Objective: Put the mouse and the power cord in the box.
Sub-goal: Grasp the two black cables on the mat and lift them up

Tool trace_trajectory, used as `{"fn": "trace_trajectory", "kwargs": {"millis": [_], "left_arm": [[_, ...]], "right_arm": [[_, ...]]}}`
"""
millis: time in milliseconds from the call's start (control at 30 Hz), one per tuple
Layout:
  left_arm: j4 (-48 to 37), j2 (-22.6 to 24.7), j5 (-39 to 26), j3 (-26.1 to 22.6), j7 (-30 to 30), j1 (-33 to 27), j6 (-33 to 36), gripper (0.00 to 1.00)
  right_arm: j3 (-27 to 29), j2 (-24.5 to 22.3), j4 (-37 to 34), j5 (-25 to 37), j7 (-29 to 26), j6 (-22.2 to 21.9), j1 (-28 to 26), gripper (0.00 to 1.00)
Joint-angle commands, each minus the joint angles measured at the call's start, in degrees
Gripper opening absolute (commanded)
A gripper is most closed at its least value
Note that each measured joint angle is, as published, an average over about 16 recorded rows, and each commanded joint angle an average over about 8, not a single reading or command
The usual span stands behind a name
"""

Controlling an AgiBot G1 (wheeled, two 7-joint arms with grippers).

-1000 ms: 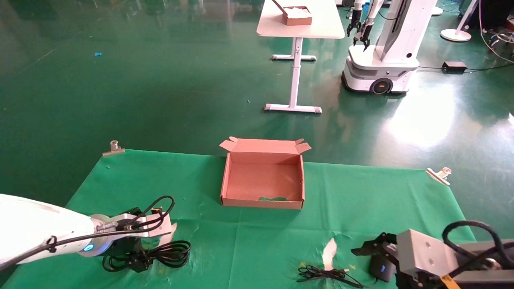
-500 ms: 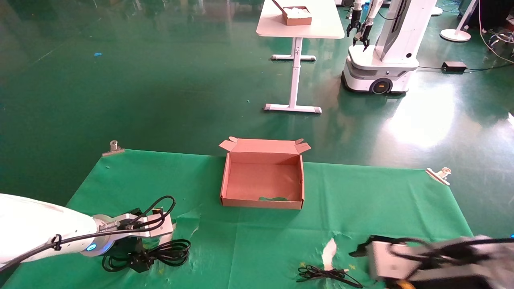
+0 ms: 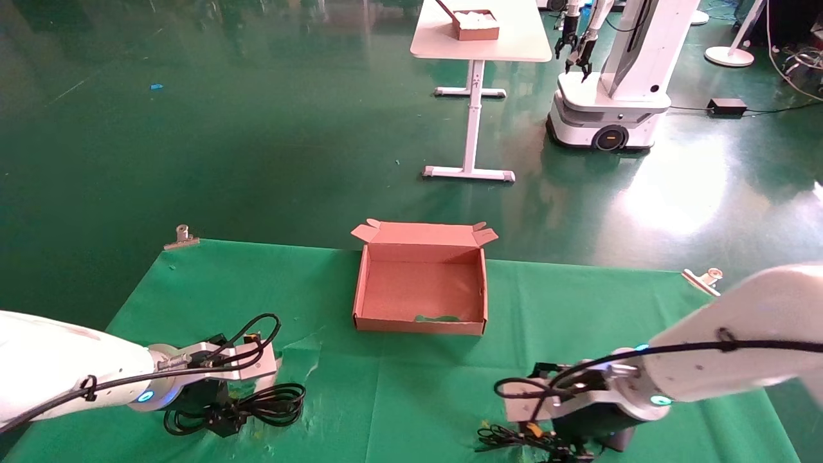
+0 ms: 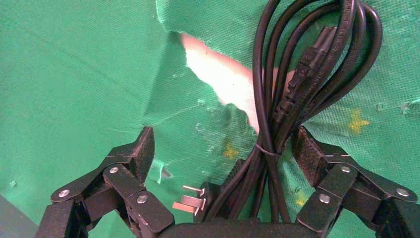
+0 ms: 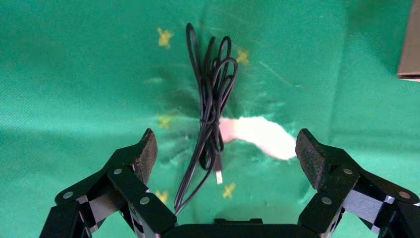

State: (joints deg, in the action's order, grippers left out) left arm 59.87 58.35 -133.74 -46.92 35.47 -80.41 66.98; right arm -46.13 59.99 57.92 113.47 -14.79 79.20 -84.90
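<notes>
The open brown box [image 3: 421, 325] stands at the middle of the green table. The power cord [image 3: 276, 405] lies coiled at the front left. My left gripper [image 3: 218, 415] is open and low over it. In the left wrist view, the tied bundle [image 4: 270, 114] and its plug [image 4: 190, 203] lie between the left gripper's [image 4: 223, 144] fingers, close to one pad [image 4: 304, 148]. My right gripper [image 3: 562, 450] is open at the front right, above the mouse's thin wire [image 3: 508, 437]. That wire [image 5: 213, 94] lies between and ahead of the right gripper's [image 5: 225, 148] fingers. The mouse body is partly hidden under the right wrist.
The green cloth is torn, showing pale table under both grippers [image 4: 223, 84] [image 5: 257, 134]. Metal clips [image 3: 182, 236] [image 3: 704, 280] hold its far corners. A box corner [image 5: 410, 49] shows in the right wrist view. Beyond the table stand a white table [image 3: 479, 38] and another robot [image 3: 611, 83].
My right arm has swung in from the front right corner, and its gripper now hangs over the mouse wire, partly covering the mouse. The left gripper has barely moved.
</notes>
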Motion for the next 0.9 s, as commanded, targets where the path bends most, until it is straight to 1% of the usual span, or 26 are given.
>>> {"fn": "trace_trajectory", "kwargs": {"millis": [33,300,333,367,400,567,600,633,667,900], "left_arm": [[0.0,0.0,0.0,0.0,0.0,0.0,0.0,1.00],[-0.1,0.0,0.0,0.0,0.0,0.0,0.0,1.00],[-0.1,0.0,0.0,0.0,0.0,0.0,-0.1,1.00],[-0.1,0.0,0.0,0.0,0.0,0.0,-0.1,0.93],[-0.1,0.0,0.0,0.0,0.0,0.0,-0.1,0.82],[-0.1,0.0,0.0,0.0,0.0,0.0,-0.1,0.20],[-0.1,0.0,0.0,0.0,0.0,0.0,-0.1,0.08],[-0.1,0.0,0.0,0.0,0.0,0.0,-0.1,0.02],[-0.1,0.0,0.0,0.0,0.0,0.0,-0.1,0.00],[0.0,0.0,0.0,0.0,0.0,0.0,0.0,0.00]], "right_arm": [[-0.7,1.9,-2.9,1.3,0.5,-0.9,-0.4,1.00],[-1.5,3.7,-5.8,3.4,-0.2,-2.7,-0.6,1.00],[-1.5,3.9,-6.0,3.5,-0.3,-2.7,-0.6,0.94],[-1.6,4.0,-6.1,3.6,-0.3,-2.8,-0.6,0.83],[-1.7,4.0,-6.2,3.7,-0.3,-2.8,-0.6,0.71],[-1.7,4.0,-6.1,3.6,-0.3,-2.8,-0.6,0.08],[-1.6,3.9,-6.0,3.5,-0.3,-2.8,-0.6,0.02],[-1.6,3.9,-6.0,3.5,-0.3,-2.7,-0.6,0.00],[-1.6,3.8,-5.9,3.5,-0.3,-2.7,-0.5,0.00],[-1.4,3.6,-5.7,3.3,-0.3,-2.7,-0.5,0.00]]}}
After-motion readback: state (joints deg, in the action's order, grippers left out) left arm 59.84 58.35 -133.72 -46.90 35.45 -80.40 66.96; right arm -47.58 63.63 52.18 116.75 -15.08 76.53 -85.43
